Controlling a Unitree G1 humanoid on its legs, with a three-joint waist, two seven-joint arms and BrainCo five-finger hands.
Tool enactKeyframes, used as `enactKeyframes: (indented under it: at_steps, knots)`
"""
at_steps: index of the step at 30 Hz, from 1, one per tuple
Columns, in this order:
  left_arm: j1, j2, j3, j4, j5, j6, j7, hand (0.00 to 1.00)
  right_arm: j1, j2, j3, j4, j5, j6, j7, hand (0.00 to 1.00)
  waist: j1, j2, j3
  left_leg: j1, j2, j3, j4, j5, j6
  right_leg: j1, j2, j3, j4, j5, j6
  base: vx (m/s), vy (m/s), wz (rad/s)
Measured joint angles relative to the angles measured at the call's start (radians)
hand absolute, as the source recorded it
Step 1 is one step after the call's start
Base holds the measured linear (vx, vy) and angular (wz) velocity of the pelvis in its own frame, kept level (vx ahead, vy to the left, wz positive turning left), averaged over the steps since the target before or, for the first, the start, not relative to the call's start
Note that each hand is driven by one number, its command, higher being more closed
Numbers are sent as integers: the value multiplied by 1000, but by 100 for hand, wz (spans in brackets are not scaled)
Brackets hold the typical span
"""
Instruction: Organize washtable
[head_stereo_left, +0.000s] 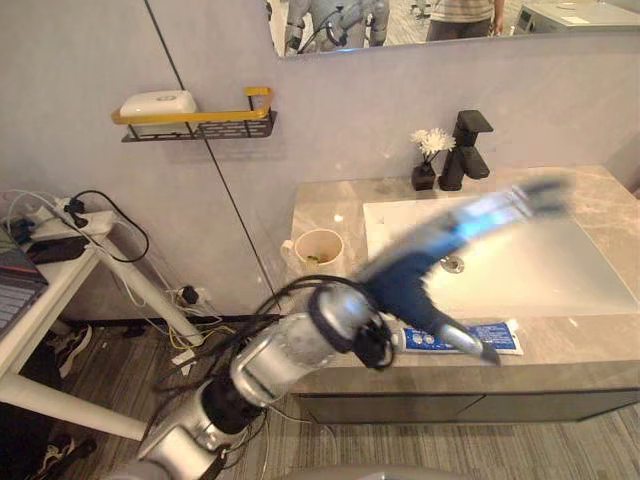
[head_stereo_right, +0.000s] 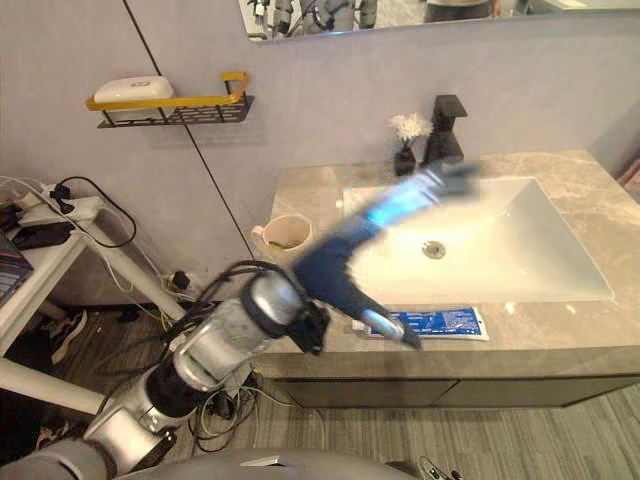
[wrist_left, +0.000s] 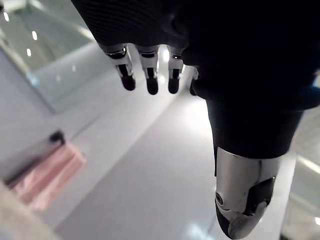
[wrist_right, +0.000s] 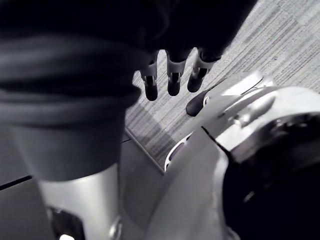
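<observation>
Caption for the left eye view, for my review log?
Left robot hand, open, stretched over the sink; blue tube in front of the sink, cup to its left.

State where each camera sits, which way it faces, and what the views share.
Left eye view: on the head, looking down at the washtable; left hand extends toward the sink.
Right eye view: beside it; shares that scene and hand.
Left wrist view: along the left hand's straight fingers.
Right wrist view: along the right hand, down at the floor.
</observation>
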Motion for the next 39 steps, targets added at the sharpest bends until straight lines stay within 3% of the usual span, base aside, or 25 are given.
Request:
enactKeyframes:
  at_steps: [6,15,29,39]
  knots:
    - [-81,-54,-105,109,3,36,-85,0,0,1,-7,1,0,18,0,0,-11,-2,1,0,0,2,1,0,0,-11,-1,8,11,0,0,0,0,0]
    - [-108,-128,-173,252,44,72,-132,0,-7,4,-46,0,0,21,-1,0,-26,-7,4,0,0,6,2,0,0,-14,-1,12,12,0,1,-6,0,-2]
    - [-109,-150,-161,398,114,125,-122,0,-19,24,-86,0,0,24,-2,0,-28,-14,9,-1,0,5,2,0,0,-20,-1,11,12,0,1,0,0,0]
    - [-90,-168,-45,412,192,148,-56,0,-19,32,-87,0,1,24,-3,0,-27,-22,15,-1,0,5,3,0,0,-19,-1,11,12,0,1,0,0,0]
